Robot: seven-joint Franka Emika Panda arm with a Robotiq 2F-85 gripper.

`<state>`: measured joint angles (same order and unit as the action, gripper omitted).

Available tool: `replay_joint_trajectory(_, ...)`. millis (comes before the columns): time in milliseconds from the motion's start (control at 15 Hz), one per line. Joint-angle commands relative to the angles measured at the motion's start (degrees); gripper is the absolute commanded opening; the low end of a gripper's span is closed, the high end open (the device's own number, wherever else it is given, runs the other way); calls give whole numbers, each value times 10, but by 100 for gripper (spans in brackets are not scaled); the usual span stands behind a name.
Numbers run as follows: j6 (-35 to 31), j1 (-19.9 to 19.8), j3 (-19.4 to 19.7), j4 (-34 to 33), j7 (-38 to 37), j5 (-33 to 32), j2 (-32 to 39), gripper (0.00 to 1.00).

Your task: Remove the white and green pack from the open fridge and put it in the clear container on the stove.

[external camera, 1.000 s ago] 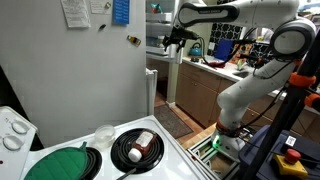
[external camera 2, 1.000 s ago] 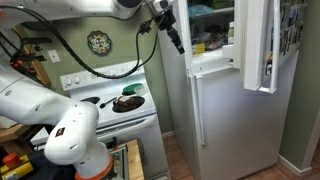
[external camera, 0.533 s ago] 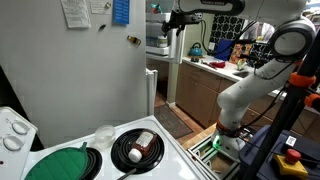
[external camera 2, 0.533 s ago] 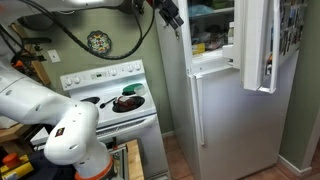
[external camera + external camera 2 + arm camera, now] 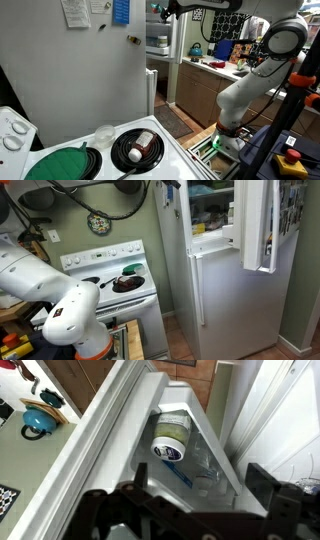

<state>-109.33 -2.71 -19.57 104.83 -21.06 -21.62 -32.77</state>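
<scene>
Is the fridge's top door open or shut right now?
Open. In an exterior view the top door stands swung outward, and stocked shelves show beside it.

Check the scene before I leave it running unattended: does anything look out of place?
A green round mat lies over a burner of the stove, an odd place for it. The fridge's upper door stands open. Nothing looks spilled or damaged.

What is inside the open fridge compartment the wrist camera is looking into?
A pale round tub shows, its blue-and-white end toward the camera, with something clear and crinkled below it. The fridge frame and the gripper hide the rest of the shelf.
</scene>
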Motion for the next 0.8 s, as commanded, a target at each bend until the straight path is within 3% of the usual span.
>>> replay_joint_trajectory(0, -7, 2, -2, -3, -19, -18, 4, 100)
replay_joint_trajectory(333, -118, -36, -28, 2, -142, -72, 7, 100)
replay_joint_trajectory(733, -201, -104, -37, -7, -315, -157, 21, 100)
